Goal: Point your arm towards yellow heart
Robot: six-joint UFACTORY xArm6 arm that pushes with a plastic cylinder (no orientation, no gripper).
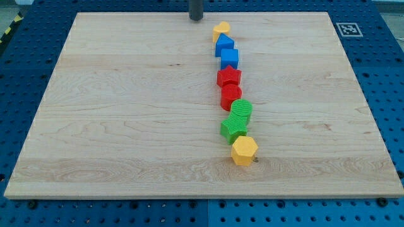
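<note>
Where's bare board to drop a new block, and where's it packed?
Bare wooden board left and right of the block column. Packed: the column from yellow heart to yellow hexagon. My tip sits just left of the heart.

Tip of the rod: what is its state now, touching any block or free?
My tip: no gripper, holds nothing; it stands at the view's top, just left of the yellow heart, apart from it.
</note>
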